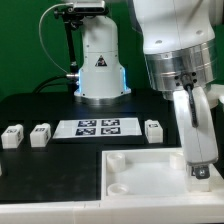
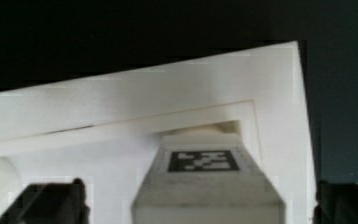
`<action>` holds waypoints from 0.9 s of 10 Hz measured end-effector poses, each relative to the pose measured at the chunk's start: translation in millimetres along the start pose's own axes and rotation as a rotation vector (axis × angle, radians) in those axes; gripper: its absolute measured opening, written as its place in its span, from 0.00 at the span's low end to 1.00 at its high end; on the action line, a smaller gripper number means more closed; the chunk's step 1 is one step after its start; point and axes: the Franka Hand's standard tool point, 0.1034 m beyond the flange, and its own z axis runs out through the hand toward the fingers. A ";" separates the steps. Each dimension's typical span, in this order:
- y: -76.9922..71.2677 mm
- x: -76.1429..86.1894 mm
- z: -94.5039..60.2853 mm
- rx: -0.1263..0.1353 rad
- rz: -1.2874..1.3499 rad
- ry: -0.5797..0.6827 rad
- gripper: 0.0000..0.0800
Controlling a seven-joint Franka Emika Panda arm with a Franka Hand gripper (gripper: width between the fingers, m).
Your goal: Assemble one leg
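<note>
Exterior view: the arm's two-finger gripper [image 1: 200,165] hangs at the right edge of the frame, over the right rim of the large white square plastic tray [image 1: 150,165] that fills the lower half. It is open around a small white plastic rectangular leg [image 1: 201,168], standing upright between the fingers; a tag face shows low on it.

Wrist view: the same leg [image 2: 204,180] sits at lower centre, with its black-and-white tag facing the camera. Dark fingers [image 2: 48,203] flank it. White tray surface [image 2: 140,105] lies behind.

Three more small white tagged blocks stand on the black table [image 1: 35,105]: two at left [image 1: 12,135] [image 1: 41,133], one right of centre [image 1: 153,129]. The flat white marker board [image 1: 98,126] lies between them.
</note>
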 end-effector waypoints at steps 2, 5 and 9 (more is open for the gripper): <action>-3.6 -6.5 -13.6 0.006 -0.206 -0.009 0.81; 3.5 -7.1 -6.3 -0.002 -0.309 -0.004 0.81; 8.0 2.6 -4.8 -0.037 -0.408 -0.001 0.81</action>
